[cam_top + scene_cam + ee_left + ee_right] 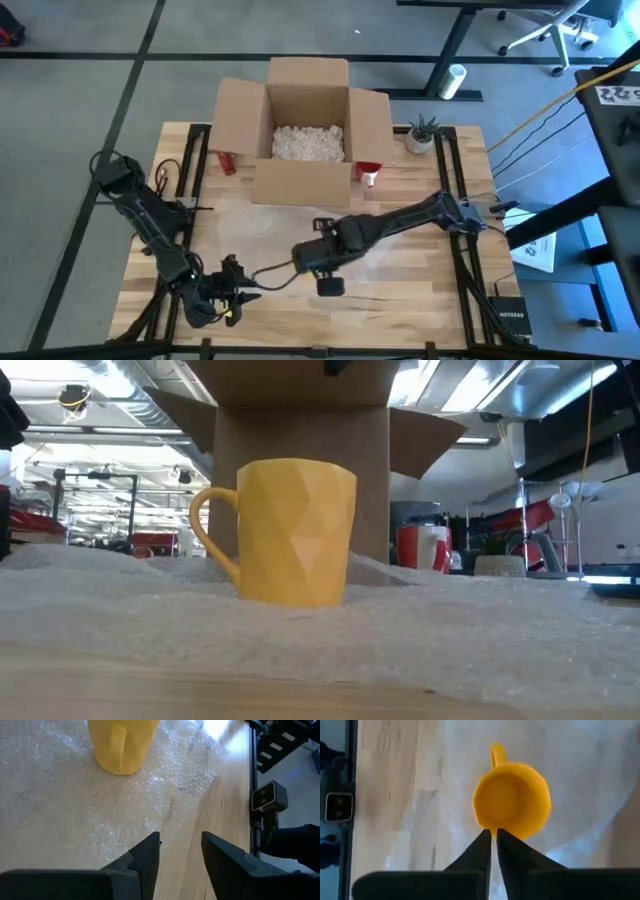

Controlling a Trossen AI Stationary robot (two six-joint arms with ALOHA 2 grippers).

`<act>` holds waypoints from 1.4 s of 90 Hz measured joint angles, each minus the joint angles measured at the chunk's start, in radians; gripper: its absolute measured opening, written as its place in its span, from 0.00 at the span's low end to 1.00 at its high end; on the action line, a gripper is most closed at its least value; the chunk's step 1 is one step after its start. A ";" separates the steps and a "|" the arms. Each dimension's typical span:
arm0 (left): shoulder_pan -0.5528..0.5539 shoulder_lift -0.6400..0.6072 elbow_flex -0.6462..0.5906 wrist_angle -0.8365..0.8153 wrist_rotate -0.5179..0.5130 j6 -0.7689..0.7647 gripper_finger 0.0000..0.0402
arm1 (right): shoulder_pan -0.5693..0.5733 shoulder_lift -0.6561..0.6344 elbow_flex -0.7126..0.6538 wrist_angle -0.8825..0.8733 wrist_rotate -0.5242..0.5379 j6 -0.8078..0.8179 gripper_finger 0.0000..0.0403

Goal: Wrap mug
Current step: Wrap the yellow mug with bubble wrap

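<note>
Mug [295,530], yellow, faceted, upright on bubble wrap [60,805], desk centre | likely rigid, breakable, slick; wrap soft, light – grab sheet edge | left pincer [181,851] open nr front-left corner | right pincer [493,851] closed, empty, above mug

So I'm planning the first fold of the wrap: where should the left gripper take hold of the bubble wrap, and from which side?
Probably the sheet's free edge nearest the left gripper, whose fingers are open just above it. The bubble wrap lies flat on the table, so come in low from the bare-wood side and pinch that edge, clear of the upright yellow mug weighing down its middle.
</note>
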 joint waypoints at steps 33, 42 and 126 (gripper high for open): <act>-0.022 0.000 0.000 0.006 0.000 -0.017 0.32 | 0.216 -0.088 -0.029 -0.148 0.181 0.226 0.00; -0.022 0.000 0.000 0.008 0.000 -0.019 0.32 | 0.294 -0.136 -0.106 -0.147 0.219 0.356 0.00; 0.039 0.000 0.000 -0.010 0.000 0.107 0.32 | 0.383 -1.014 -1.751 1.198 0.471 0.668 0.00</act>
